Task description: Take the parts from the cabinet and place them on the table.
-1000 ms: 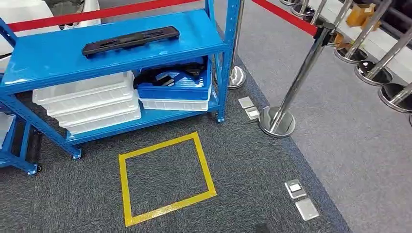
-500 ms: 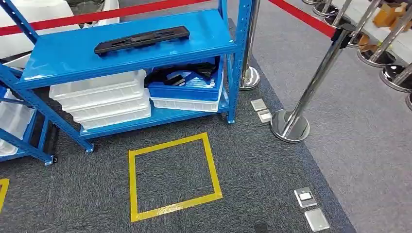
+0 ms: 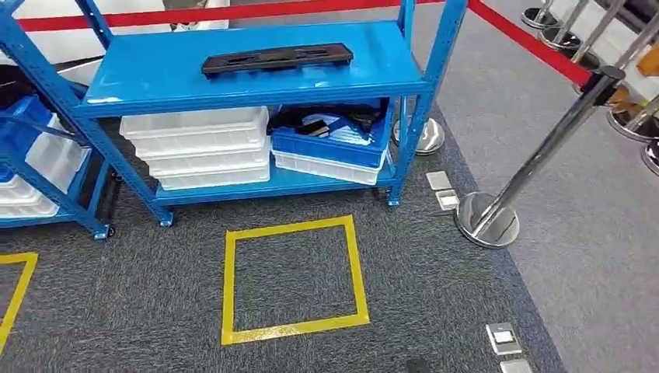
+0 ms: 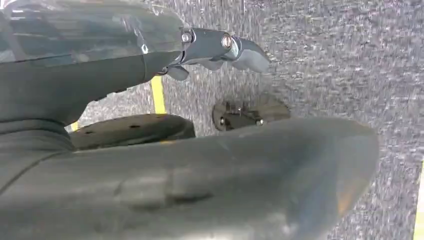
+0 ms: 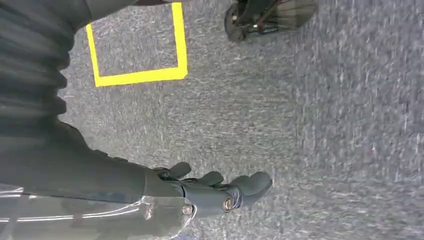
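A long black part (image 3: 276, 58) lies on the top shelf of the blue cabinet (image 3: 155, 81). On the cabinet's lower shelf a blue bin (image 3: 330, 146) holds more black parts (image 3: 315, 120), beside stacked white bins (image 3: 198, 144). My left hand (image 4: 215, 47) hangs above the grey carpet, its fingers loosely spread and holding nothing. My right hand (image 5: 215, 190) also hangs over the carpet, its fingers apart and empty. Both hands are well short of the cabinet.
A yellow taped square (image 3: 291, 276) marks the carpet in front of the cabinet. A second blue rack (image 3: 39, 155) with bins stands at the left. Chrome stanchions (image 3: 489, 217) with red rope (image 3: 528, 43) fence the right side. Metal floor plates (image 3: 443, 190) lie near the cabinet's right leg.
The whole head view has shifted right, so the camera has turned left; the second rack and another yellow line have come into view at the left. The black part has not moved on its shelf.
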